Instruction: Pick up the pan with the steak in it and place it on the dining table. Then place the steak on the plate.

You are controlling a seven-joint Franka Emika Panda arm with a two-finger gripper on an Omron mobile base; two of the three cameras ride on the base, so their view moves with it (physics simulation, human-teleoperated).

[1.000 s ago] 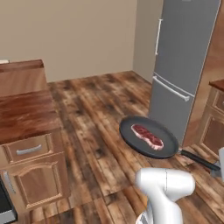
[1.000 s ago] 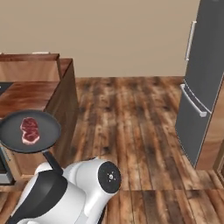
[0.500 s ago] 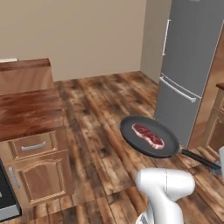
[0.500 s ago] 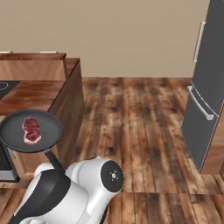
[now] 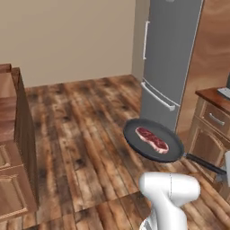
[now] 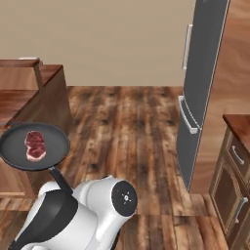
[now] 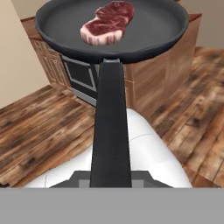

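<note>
The dark pan (image 5: 174,151) hangs level above the wooden floor, in front of the arm, and the red steak (image 5: 152,138) lies flat inside it. Its long black handle (image 5: 202,163) runs to my gripper (image 5: 225,169) at the right edge, which is shut on the handle's end. From the right base view, the pan (image 6: 54,146) with the steak (image 6: 34,145) sits at the left, beside a wooden counter. In the hand view the handle (image 7: 111,131) leads up to the pan (image 7: 151,26) and the steak (image 7: 107,22). The dining table and the plate are out of view.
A tall grey fridge (image 5: 170,58) stands just beyond the pan, also at the right (image 6: 205,83). A wooden cabinet with drawers (image 5: 214,123) is beside it. Another wooden counter (image 5: 11,157) is at the left. Open wooden floor (image 6: 127,122) lies between them.
The whole picture has shifted sideways, so the base has turned: the fridge has come closer to the middle and the left counter has slid partly off. The pan keeps its place before the arm.
</note>
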